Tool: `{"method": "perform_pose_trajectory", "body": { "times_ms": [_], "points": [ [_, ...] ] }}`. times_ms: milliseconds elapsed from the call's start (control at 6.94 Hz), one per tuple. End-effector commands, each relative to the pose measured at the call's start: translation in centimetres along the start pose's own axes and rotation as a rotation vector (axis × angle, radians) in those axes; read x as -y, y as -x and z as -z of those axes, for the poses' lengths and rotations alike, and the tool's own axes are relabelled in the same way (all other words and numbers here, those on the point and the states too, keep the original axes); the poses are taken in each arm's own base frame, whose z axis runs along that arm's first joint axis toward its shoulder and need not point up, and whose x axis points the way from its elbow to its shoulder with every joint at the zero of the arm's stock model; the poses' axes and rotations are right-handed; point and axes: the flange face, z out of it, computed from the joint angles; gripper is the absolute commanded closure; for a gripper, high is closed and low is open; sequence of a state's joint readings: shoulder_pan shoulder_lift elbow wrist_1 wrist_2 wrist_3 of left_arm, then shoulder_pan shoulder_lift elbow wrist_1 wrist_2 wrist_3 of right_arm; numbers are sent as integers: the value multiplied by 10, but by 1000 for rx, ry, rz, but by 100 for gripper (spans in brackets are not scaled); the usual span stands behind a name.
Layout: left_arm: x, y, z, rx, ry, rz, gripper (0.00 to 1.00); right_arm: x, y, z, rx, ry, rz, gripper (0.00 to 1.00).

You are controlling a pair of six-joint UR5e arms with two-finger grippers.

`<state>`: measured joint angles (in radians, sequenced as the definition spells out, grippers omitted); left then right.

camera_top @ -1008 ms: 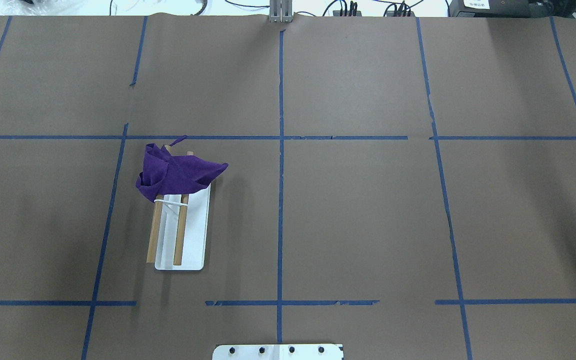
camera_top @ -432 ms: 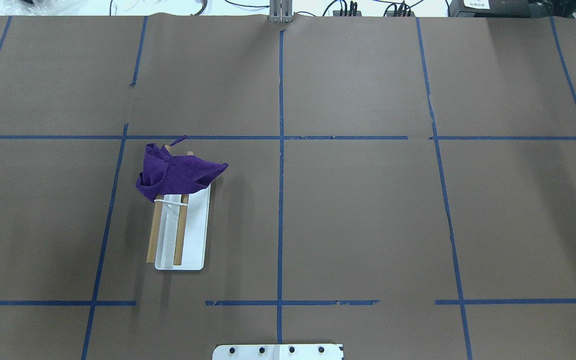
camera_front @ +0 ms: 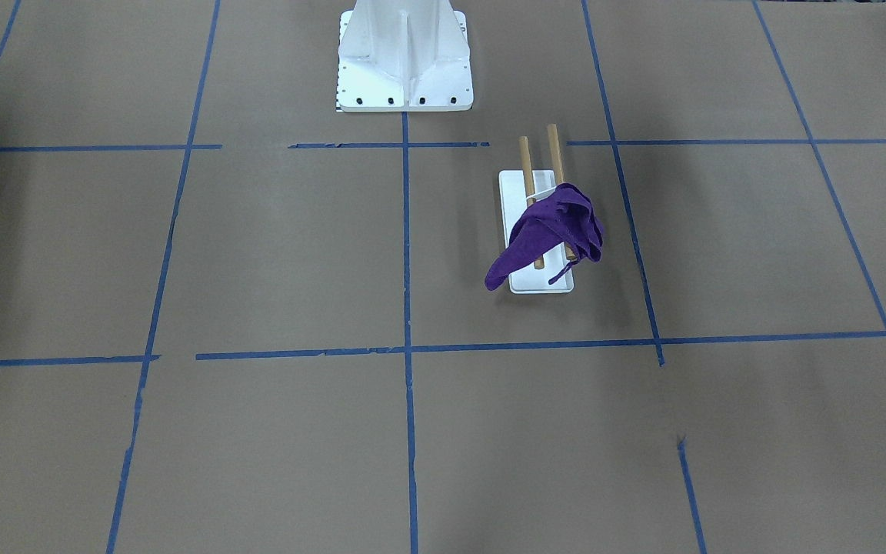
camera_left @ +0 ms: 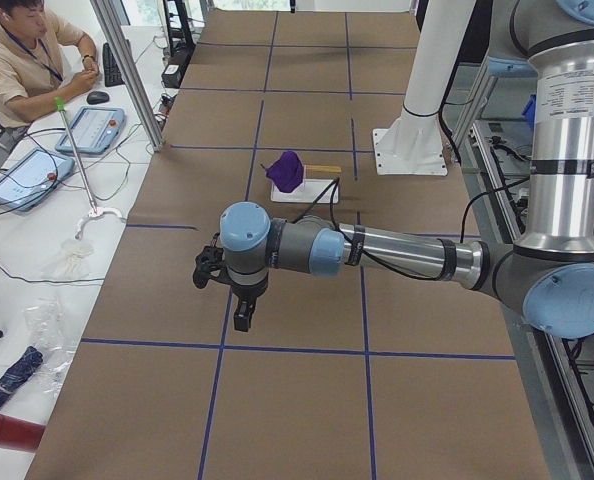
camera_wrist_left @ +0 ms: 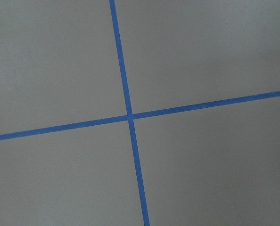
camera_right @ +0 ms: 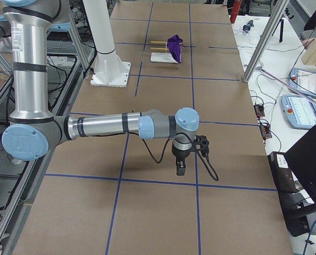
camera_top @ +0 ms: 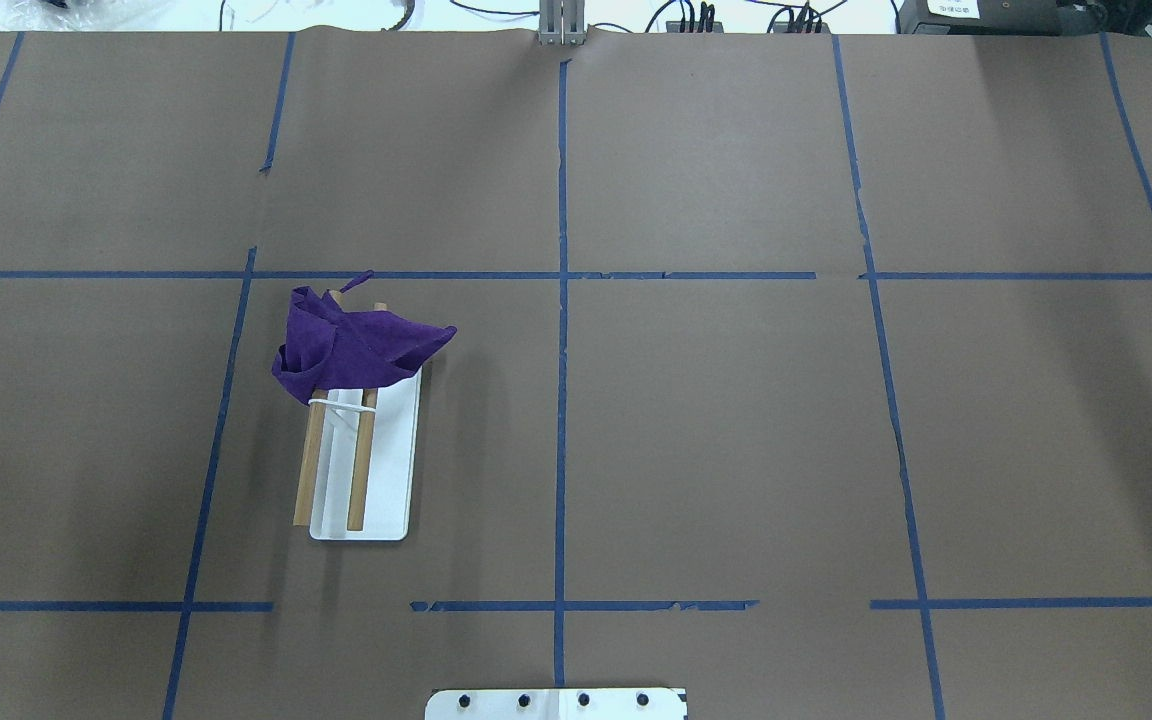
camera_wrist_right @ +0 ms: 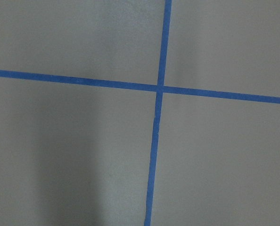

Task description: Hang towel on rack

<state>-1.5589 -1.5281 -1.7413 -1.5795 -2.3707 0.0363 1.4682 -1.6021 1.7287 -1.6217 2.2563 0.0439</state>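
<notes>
Purple towel sits bunched over the rack; hanging looks unfinished, further move needed. Whether left claw or right claw is open: cannot tell.

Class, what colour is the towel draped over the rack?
Purple. The towel on the rack shows best in the overhead exterior view.
</notes>
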Motion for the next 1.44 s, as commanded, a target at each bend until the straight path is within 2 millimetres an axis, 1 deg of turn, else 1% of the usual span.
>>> {"method": "perform_pose_trajectory", "body": {
  "times_ms": [0,144,288,432,576,720,864,1008,1152,1296],
  "points": [
    [-4,-18,-12,-72,19,-33,0,4,16,-1,33,-7,26,0],
    [-2,-31,2,-75,-17,-64,0,-2,5,-17,49,25,3,0],
    [0,-34,4,-64,-24,-79,0,12,13,-13,91,18,11,0],
    [7,-36,6,-63,-29,-85,0,15,20,-11,155,19,12,0],
    [8,-41,11,-64,-38,-92,0,16,22,-8,171,12,19,0],
    [7,-38,8,-64,-31,-86,0,13,20,-9,167,16,7,0],
    [7,-38,5,-65,-28,-88,0,16,25,-5,170,9,17,0],
    [8,-36,3,-65,-25,-89,0,15,23,-8,172,14,13,0],
    [14,-39,5,-65,-30,-93,0,17,27,-6,177,10,24,0],
    [13,-36,2,-65,-23,-85,0,20,31,-5,176,8,40,0]
  ]
}}
